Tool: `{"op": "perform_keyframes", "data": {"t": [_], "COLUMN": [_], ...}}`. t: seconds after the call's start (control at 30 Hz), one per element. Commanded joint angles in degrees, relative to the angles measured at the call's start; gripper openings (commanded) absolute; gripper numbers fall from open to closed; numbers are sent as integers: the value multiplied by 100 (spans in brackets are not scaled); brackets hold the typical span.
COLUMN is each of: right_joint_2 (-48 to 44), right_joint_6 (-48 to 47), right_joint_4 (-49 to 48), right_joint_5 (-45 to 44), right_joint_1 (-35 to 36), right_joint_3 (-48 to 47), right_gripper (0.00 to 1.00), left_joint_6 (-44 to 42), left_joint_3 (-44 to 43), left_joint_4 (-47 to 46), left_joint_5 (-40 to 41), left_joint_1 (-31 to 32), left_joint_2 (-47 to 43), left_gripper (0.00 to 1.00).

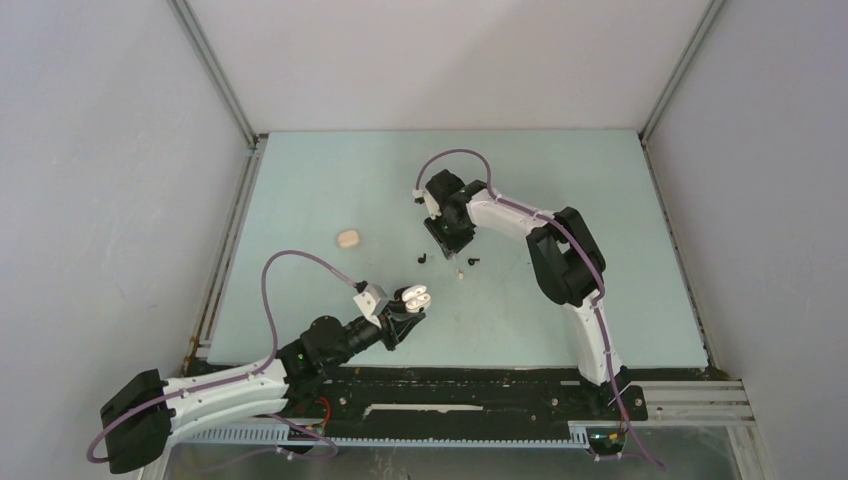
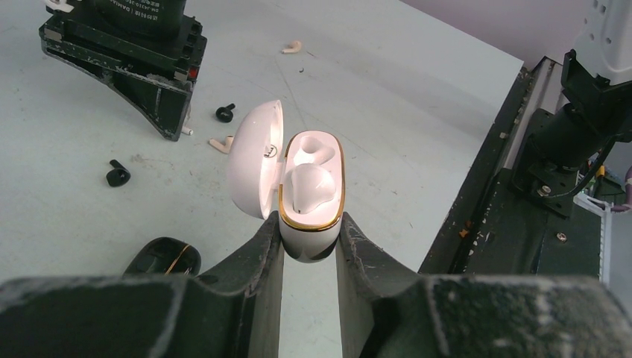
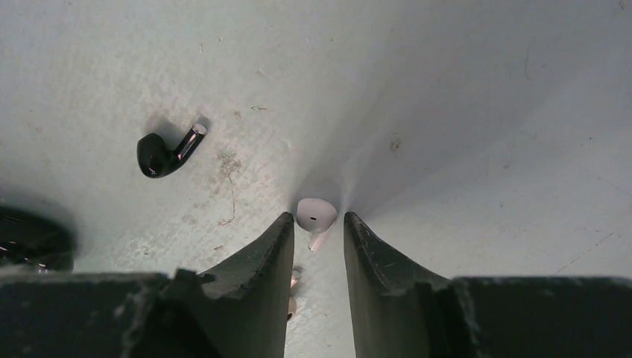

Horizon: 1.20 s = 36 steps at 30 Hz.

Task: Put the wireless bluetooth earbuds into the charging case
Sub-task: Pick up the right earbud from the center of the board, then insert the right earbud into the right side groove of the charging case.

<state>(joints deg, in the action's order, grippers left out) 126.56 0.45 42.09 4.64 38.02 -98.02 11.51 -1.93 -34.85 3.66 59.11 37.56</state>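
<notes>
Pinching the open charging case [image 2: 254,160] in the left hand [image 2: 309,221]. Straddling a white earbud [image 3: 316,210] with the right hand [image 3: 317,218], spread.

Robot test cell in a laboratory. I work on a pale green table [image 1: 330,170] boxed in by plain white panels [image 1: 100,150] on the left, right and far sides, joined at the far corners by metal struts [image 1: 215,70]. My left arm [image 1: 230,388] and right arm [image 1: 590,335] are bolted to a black rail [image 1: 470,385] along the near edge. A slotted cable duct [image 1: 450,437] runs just nearer, and a purple cable [image 1: 266,300] loops above the left arm.
</notes>
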Motion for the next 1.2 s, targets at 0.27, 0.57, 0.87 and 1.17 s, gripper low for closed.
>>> {"op": "perform_keyframes", "data": {"t": [0.27, 0.57, 0.87, 1.17], "right_joint_2": [228, 200, 96, -1026], "right_joint_6": [-30, -32, -27, -265], "right_joint_4": [142, 212, 210, 51], "right_joint_5": [88, -20, -121, -154], "right_joint_1": [26, 88, 152, 47], "right_joint_3": [-453, -411, -286, 283], "right_gripper": [35, 33, 25, 12], "left_joint_6": [14, 3, 18, 79], "left_joint_3": [-287, -325, -332, -379], "left_joint_4": [-127, -83, 9, 30], "left_joint_5": [-91, -119, -75, 24], "left_joint_1": [74, 102, 135, 153], "left_joint_2": [19, 33, -18, 35], "left_gripper": [0, 0, 1, 0]}}
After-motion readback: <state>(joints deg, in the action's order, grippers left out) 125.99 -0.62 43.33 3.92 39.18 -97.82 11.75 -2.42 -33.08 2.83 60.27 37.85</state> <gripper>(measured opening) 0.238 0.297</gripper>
